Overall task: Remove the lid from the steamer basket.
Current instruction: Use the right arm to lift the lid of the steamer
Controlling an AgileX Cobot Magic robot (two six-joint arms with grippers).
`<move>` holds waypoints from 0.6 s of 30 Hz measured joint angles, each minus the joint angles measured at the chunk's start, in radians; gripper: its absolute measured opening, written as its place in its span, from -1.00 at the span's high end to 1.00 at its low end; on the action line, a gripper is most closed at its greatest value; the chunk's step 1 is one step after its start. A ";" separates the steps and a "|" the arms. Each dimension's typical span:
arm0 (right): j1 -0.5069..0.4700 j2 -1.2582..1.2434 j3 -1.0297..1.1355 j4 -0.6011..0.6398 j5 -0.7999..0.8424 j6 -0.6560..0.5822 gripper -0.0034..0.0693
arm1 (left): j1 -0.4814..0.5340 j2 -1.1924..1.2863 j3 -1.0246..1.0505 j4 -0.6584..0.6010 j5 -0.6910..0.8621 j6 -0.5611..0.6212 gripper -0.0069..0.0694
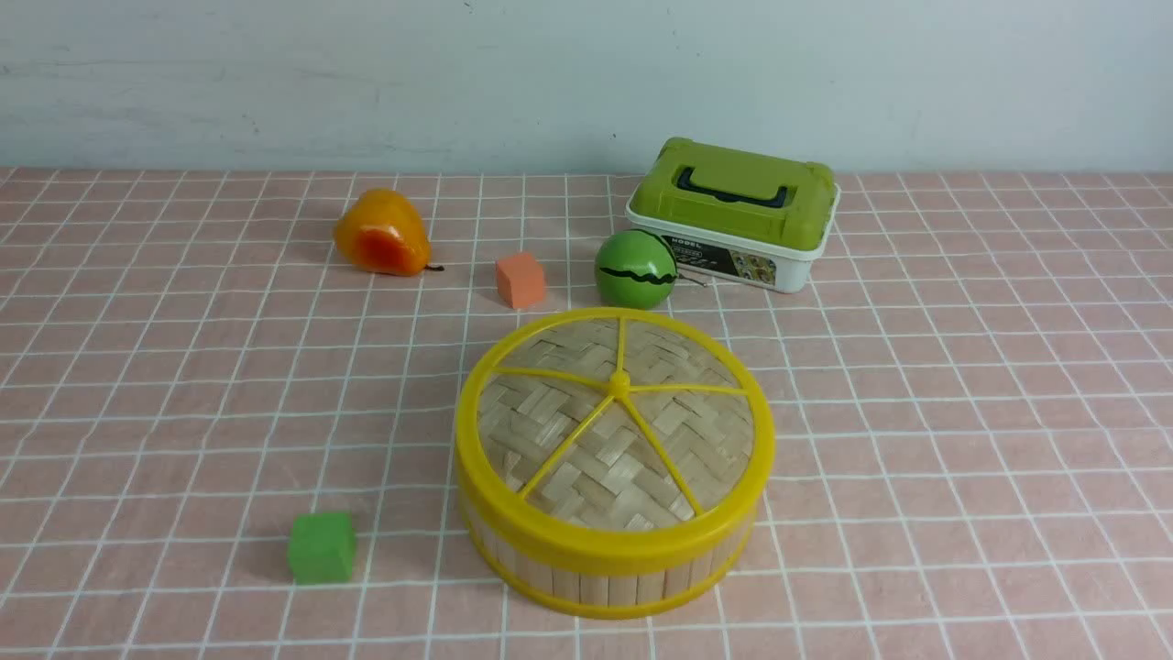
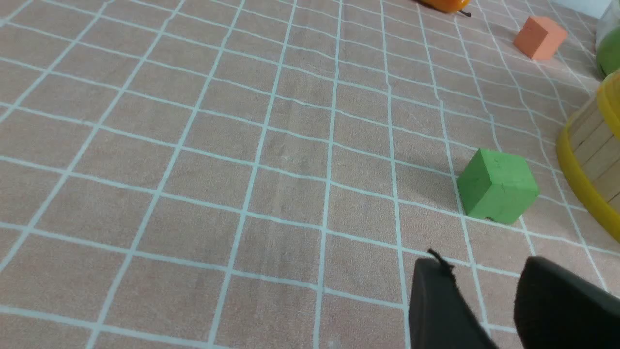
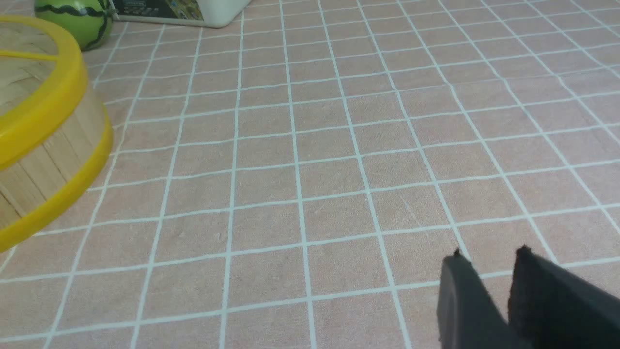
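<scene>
— Entry one, steamer basket [image 1: 605, 573]?
— Interior hidden from me under the lid [image 1: 616, 417]; both wrist views crop it.
— Entry two, grippers?
— Of the left gripper [image 2: 482, 261] and right gripper [image 3: 489, 252] I get finger ends only, the rest cut off.
— Entry three?
— The pear [image 2: 443, 4]: a sliver at the left wrist view's edge. The white box [image 3: 218, 12]: cropped, label print too small for me to read.

Front view: raised, central, facing forward over the checked cloth [image 1: 183, 412] to the wall [image 1: 586, 73]. Wrist views: low, close to the cloth, angled outward; each shares one side of the steamer basket [image 2: 596, 140] [image 3: 53, 150] with front.
</scene>
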 joint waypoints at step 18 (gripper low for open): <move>0.000 0.000 0.000 0.000 0.000 0.000 0.47 | 0.000 0.000 0.000 0.000 0.000 0.000 0.19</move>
